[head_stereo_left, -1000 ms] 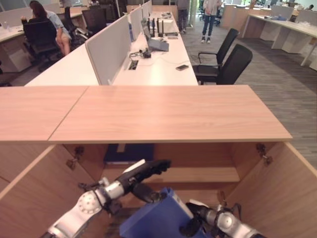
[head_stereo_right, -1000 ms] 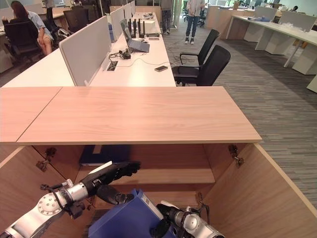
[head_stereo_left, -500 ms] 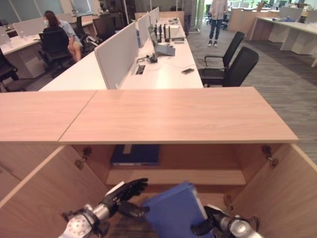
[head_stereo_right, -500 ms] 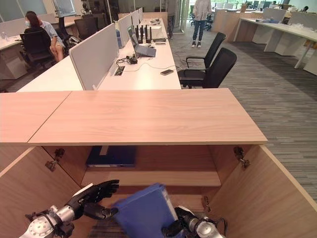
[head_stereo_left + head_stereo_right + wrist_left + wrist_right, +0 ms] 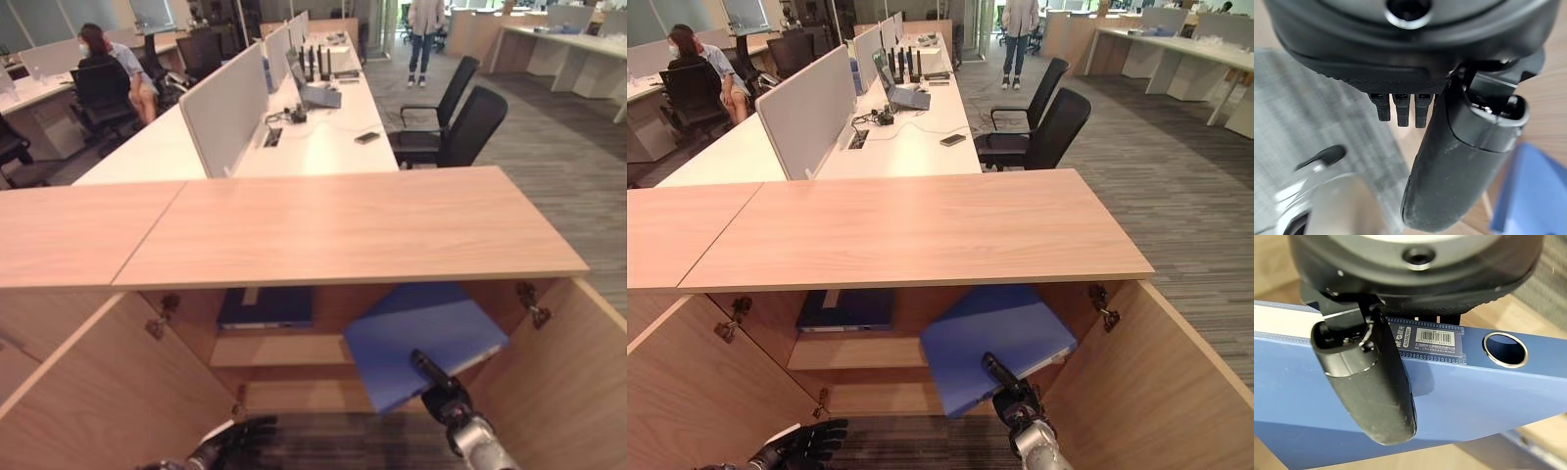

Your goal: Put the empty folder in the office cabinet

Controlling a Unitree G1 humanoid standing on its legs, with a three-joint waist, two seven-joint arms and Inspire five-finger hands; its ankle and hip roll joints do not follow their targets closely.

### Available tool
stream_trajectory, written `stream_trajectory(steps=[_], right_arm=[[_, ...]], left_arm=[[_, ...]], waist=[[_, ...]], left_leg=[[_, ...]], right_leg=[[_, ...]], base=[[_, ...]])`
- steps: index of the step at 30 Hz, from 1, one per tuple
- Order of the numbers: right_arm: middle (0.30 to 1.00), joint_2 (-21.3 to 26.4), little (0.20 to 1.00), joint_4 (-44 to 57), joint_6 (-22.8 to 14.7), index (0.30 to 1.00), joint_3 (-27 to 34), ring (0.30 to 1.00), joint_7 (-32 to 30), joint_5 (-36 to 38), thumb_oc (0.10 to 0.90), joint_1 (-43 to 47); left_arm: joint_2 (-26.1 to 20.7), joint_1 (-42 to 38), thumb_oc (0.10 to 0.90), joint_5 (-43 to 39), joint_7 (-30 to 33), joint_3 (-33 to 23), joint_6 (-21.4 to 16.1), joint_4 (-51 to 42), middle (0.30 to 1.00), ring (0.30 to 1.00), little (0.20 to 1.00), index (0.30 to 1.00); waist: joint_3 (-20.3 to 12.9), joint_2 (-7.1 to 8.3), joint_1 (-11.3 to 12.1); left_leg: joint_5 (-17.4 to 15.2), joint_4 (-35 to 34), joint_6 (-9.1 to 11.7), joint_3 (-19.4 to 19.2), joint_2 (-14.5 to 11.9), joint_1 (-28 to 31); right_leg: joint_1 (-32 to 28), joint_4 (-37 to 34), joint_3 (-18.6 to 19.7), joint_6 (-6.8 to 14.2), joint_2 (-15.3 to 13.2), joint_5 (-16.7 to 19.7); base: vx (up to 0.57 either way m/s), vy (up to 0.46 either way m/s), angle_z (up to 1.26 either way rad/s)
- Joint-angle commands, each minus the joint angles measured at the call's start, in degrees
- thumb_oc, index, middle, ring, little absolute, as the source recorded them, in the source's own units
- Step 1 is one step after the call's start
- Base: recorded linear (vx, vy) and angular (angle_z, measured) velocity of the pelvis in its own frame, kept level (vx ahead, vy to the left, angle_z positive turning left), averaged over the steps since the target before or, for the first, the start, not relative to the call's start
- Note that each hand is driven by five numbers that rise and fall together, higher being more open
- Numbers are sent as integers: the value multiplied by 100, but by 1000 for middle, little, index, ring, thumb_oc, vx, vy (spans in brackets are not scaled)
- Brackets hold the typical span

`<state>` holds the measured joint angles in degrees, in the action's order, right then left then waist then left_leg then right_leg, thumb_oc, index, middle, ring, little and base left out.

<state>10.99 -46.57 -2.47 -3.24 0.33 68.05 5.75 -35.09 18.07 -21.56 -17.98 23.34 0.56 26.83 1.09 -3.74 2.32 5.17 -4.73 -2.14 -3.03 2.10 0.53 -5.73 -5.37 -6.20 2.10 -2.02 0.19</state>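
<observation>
A: We start from the biggest thing. The cabinet stands with both doors open, and the blue folder is half inside it, tilted, its far part above the inner shelf on the right side. Another dark folder lies flat at the back left of that shelf.

B: Who holds the blue one?

A: The right hand. In the right wrist view its thumb lies pressed on the folder's flat side next to the spine, so the hand pinches it at the near end. The fingers on the other side I cannot see. The left hand is low near the floor, apart from the folder, with fingers relaxed and holding nothing.

B: How will the folder behave, in your opinion?

A: I judge it is light, because it is empty, and stiff like hard board, so it keeps its shape. The surface looks smooth, maybe a little slippery. Holding only the near end gives a long lever; a grip by the spine, near the metal ring hole, seems the safest.

B: Any writing?

A: A white barcode sticker is on the spine, and a pale label strip beside it. The print is too small to make out.
</observation>
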Motion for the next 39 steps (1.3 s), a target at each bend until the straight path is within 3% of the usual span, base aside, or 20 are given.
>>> stream_trajectory(steps=[1, 4, 6, 11, 15, 19, 20, 21, 22, 28, 39], right_arm=[[300, -137, 300, 187, -540, 300, 344, 300, 102, 611, 400, 1074], [300, -171, 300, 372, -737, 300, 481, 300, 77, 861, 400, 1327], [300, -243, 300, 803, -1108, 300, 629, 300, 47, 1174, 400, 1724], [300, -189, 300, 711, -1478, 300, 805, 300, -91, 1443, 400, 2602], [300, 2, 300, 207, -1729, 300, 1001, 300, -316, 1638, 400, 3690], [300, 159, 300, -36, -1795, 300, 1086, 300, -383, 1743, 400, 4217], [300, 231, 300, -68, -1824, 300, 1049, 300, -413, 1762, 400, 4369], [300, 307, 300, -116, -1845, 300, 1054, 300, -438, 1772, 400, 4537], [300, 354, 300, -136, -1872, 300, 1063, 300, -456, 1785, 400, 4642], [300, 713, 300, -214, -2074, 300, 903, 300, -662, 1768, 400, 5393], [300, 1454, 300, -612, -1928, 300, 346, 300, -972, 1495, 400, 6372]], left_arm=[[-45, -620, 800, 159, 145, -86, -233, 67, 900, 900, 900, 900], [227, -720, 800, 131, 265, -66, -214, 488, 900, 900, 900, 900], [598, -855, 800, 80, 516, -144, -203, 967, 900, 900, 900, 900], [974, -1193, 800, 66, 874, -216, -228, 1809, 900, 900, 900, 900], [1209, -1378, 800, 44, 1208, -288, -228, 2442, 900, 900, 900, 900], [1215, -1462, 800, 114, 1328, -219, -243, 2618, 900, 900, 900, 900], [1178, -1452, 800, 171, 1358, -194, -234, 2664, 900, 900, 900, 900], [1164, -1477, 800, 218, 1366, -166, -232, 2706, 900, 900, 900, 900], [1149, -1467, 800, 233, 1377, -143, -223, 2703, 900, 900, 900, 900], [1057, -1414, 800, 472, 1448, 25, -224, 2952, 900, 900, 900, 900], [738, -1345, 800, 281, 1463, 218, -230, 2662, 900, 900, 900, 900]], waist=[[411, 49, -39], [708, -53, -31], [1039, -103, 11], [1235, -150, 100], [1262, -228, 336], [1282, -280, 446], [1272, -294, 480], [1324, -324, 503], [1300, -332, 534], [1312, -401, 741], [1385, -403, 970]], left_leg=[[-651, -27, 326, 43, -152, 139], [-518, -27, 330, 28, -179, -122], [-379, 182, 295, 14, -192, -605], [-533, 899, 256, 6, -152, -1516], [-626, 1405, 246, 68, -97, -2302], [-719, 1679, 233, 80, -84, -2664], [-881, 1772, 247, 143, -74, -2694], [-811, 1945, 210, 81, -70, -2898], [-992, 2072, 230, 130, -49, -2950], [-1243, 2923, 147, 92, 12, -3749], [-1420, 3630, 91, 95, 109, -4514]], right_leg=[[189, 132, -338, 286, -165, -181], [539, 368, -406, 258, -162, -213], [1020, 706, -472, 199, -206, -304], [1930, 1489, -465, 130, -370, -535], [2661, 2056, -463, 69, -472, -742], [3041, 2439, -445, 36, -522, -874], [3078, 2567, -391, 64, -533, -1047], [3260, 2728, -449, 16, -574, -1000], [3331, 2899, -381, 35, -584, -1177], [4207, 3956, -286, -72, -674, -1540], [5030, 4824, -224, -166, -784, -1815]], base=[[-80, 15, 7], [-148, 19, 5], [-240, 5, 2], [-157, 14, 1], [-84, -5, 1], [-19, -14, 11], [-22, -3, 10], [60, -16, 11], [-22, 10, 12], [-16, -5, 8], [-10, -10, 4]])
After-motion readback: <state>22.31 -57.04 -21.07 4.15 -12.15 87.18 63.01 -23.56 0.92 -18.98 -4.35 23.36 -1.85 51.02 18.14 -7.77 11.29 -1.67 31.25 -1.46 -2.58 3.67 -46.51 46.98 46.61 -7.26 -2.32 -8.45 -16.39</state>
